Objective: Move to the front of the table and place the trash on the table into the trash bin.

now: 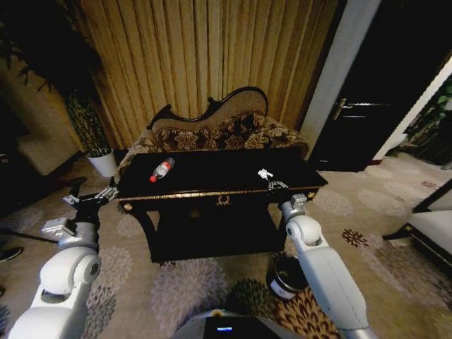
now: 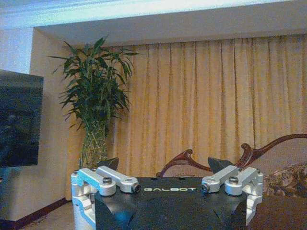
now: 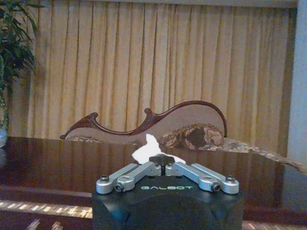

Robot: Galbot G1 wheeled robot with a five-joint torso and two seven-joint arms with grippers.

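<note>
Right pincer (image 1: 272, 185) is positioned at the front edge of the tabletop (image 1: 212, 173), right of centre, fingers drawn together; in the right wrist view the paper scrap (image 3: 146, 148) is seen at the closed tips, and whether it is actually pinched cannot be told. Same scrap is seen at the pincer's tips in the head view. Left pincer (image 1: 90, 195) is held off the tabletop's left corner, fingers spread apart, nothing between them.

Bottle (image 1: 162, 169) is lying on its side on the left part of the tabletop, well apart from both pincers. Trash bin (image 1: 286, 277) is standing on the carpet below the right arm, in front of the tabletop.

Risks judged from here:
- scrap is thin and light; if only an edge is caught it could be dropped on the carpet short of the bin
- closed tips could be scraped on the glossy top if lowered further
- bin sits close under the right arm; it could be knocked over on the swing down
- bottle on its side could be rolled away by an off-centre grasp
</note>
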